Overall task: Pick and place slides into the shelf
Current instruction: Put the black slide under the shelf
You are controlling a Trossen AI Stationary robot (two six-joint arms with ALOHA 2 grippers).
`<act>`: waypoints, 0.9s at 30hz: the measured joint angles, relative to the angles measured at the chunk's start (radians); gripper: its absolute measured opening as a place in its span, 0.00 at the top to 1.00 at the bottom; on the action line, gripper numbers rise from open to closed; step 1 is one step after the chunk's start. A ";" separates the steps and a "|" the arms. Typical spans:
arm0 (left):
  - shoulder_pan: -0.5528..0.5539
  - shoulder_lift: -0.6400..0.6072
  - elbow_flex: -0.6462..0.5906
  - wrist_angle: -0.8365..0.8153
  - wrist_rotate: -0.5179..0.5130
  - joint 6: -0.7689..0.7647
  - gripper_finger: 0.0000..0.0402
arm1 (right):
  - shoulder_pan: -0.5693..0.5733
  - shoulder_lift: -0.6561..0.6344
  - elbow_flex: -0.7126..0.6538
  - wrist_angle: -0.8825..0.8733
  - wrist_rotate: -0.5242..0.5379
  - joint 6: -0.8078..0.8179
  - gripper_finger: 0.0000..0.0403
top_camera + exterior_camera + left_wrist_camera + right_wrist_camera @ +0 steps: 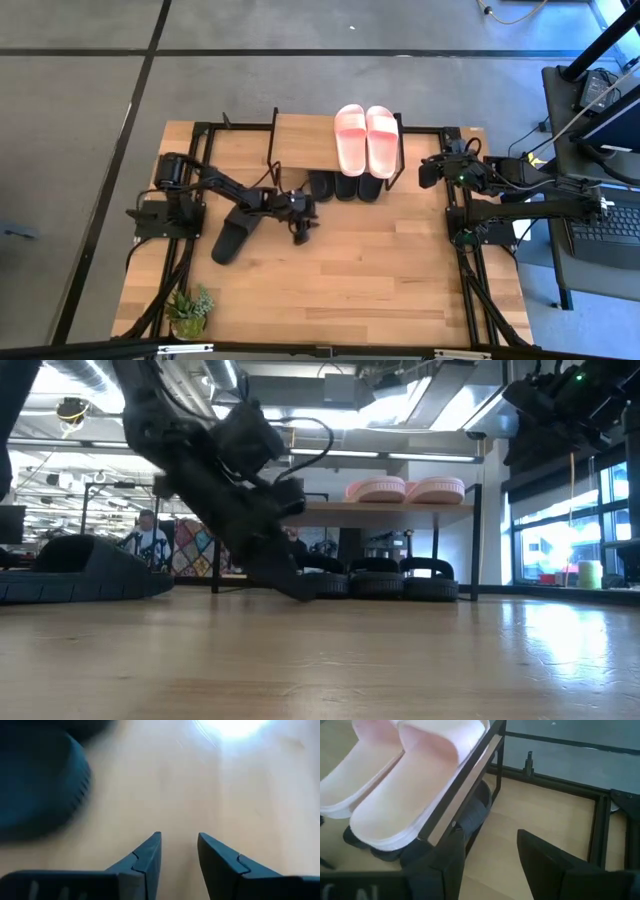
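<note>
The shelf [300, 140] stands at the table's far middle. The pale pink pair [365, 138] lies on its top board, at its right end, and also shows in the low view [405, 489] and the right wrist view [405, 775]. Three black slides [345, 187] sit on the table under the shelf. One black slide [235, 238] lies on the table to the left, sole down. My left gripper [300, 232] is open and empty, low over the table just right of that slide [40, 780]. My right gripper [432, 172] is open and empty, beside the shelf's right end.
A small potted plant [190, 312] stands at the table's near left corner. Black frame rails [455, 250] run along the table's left and right sides. Bare wood [370, 270] lies across the near half of the table.
</note>
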 joint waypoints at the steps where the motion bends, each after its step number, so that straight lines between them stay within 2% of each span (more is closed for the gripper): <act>1: -0.007 -0.024 0.000 -0.046 0.017 0.000 0.70 | 0.000 0.000 0.000 -0.003 -0.007 -0.001 0.56; 5: -0.045 -0.160 -0.005 -0.211 0.041 0.063 0.70 | 0.000 0.000 0.000 -0.004 -0.014 -0.003 0.56; 12: -0.085 -0.492 -0.003 -0.498 -0.042 0.155 0.70 | 0.000 0.000 0.000 -0.007 -0.014 -0.004 0.56; 20: -0.127 -0.776 -0.003 -0.521 -0.044 0.104 0.70 | 0.000 0.000 0.000 -0.007 -0.013 -0.004 0.56; 23: -0.135 -0.840 -0.003 -0.538 -0.050 0.071 0.69 | 0.000 0.000 0.000 -0.007 -0.013 -0.003 0.56; 27: -0.157 -0.885 -0.003 -0.606 -0.039 0.043 0.61 | 0.000 0.000 0.000 -0.007 -0.013 -0.002 0.56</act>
